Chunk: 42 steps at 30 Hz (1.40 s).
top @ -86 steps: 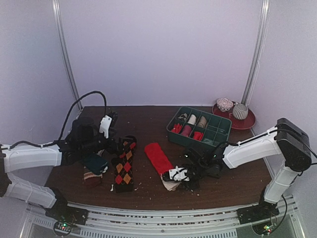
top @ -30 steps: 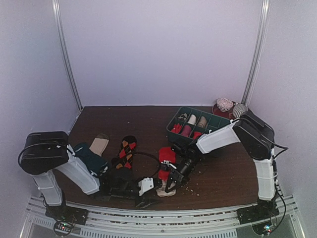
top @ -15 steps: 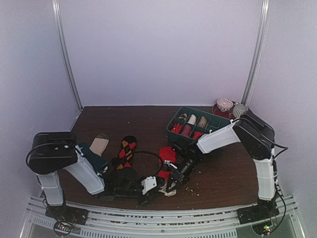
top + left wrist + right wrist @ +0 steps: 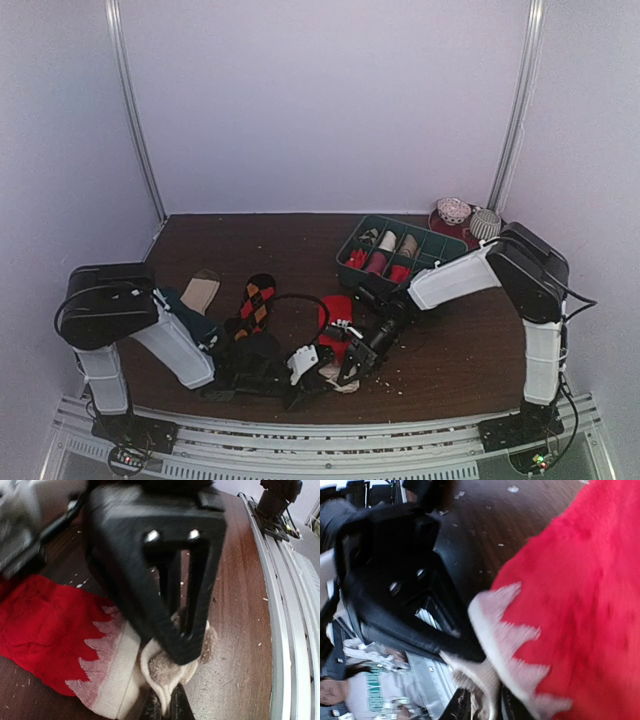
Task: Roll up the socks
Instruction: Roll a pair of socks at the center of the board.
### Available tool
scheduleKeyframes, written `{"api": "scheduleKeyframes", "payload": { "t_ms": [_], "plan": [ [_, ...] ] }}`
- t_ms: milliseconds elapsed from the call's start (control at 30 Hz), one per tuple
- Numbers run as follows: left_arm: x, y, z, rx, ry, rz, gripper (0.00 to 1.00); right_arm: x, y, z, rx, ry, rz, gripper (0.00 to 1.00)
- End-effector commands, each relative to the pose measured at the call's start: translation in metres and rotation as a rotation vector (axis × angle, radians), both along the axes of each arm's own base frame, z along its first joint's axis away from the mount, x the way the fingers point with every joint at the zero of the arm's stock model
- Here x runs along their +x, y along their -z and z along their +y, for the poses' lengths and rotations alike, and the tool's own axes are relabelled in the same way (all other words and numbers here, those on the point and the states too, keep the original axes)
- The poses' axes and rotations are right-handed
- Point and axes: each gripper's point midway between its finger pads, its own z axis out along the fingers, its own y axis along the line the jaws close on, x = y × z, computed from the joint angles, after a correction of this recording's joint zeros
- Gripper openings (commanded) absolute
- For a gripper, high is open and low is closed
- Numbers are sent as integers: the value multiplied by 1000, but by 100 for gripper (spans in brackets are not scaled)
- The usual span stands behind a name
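Red sock (image 4: 338, 312): bunched, beige cuff (image 4: 117, 680) curled over at near end.
Argyle sock (image 4: 256, 303): black, flat, to its left.

- Central sock (image 4: 335, 312) — lies lengthwise on the table (image 4: 280, 240), with its near end close to the front edge.
- Left gripper (image 4: 318, 372) and right gripper (image 4: 351, 367) — both clamped on that near end, one from each side.
- Second sock (image 4: 258, 298) — left of the central sock.
- Third sock (image 4: 200, 290) — farther left again.
- Tray (image 4: 455, 262) — behind and right of the central sock.
- Plate (image 4: 497, 245) — behind the tray in the far right corner, with two round objects (image 4: 453, 210) on it.
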Motion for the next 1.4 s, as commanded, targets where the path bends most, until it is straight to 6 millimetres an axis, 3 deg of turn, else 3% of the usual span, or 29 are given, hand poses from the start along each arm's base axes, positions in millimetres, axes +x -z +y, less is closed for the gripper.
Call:
{"api": "scheduleKeyframes", "payload": {
  "t_ms": [0,133,200,300,567,767,1100,1200,1300,1367],
  "plan": [
    [-4,26,27,115,-78,280,0,32,-31,5,110,61,-328,27],
    [-7,34,35,174,-75,430,0,44,-81,7,320,132,-595,44],
    [-9,37,34,195,-59,504,0,42,-95,4,404,141,-702,48],
    [-14,42,32,223,-37,603,0,32,-98,1,485,94,-835,51],
    [-18,53,42,271,-72,762,0,9,-58,-3,473,-132,-989,53],
    [-21,58,43,283,-69,786,0,-6,-40,-4,469,-245,-972,52],
    [-22,61,45,291,-62,791,0,-10,1,2,334,-326,-952,48],
    [-21,60,45,287,-60,787,0,-5,10,2,292,-308,-945,36],
    [-19,58,45,281,-63,769,0,-1,19,0,230,-287,-910,17],
    [-14,54,45,277,-69,729,0,1,22,-1,196,-252,-863,10]
  ]
}}
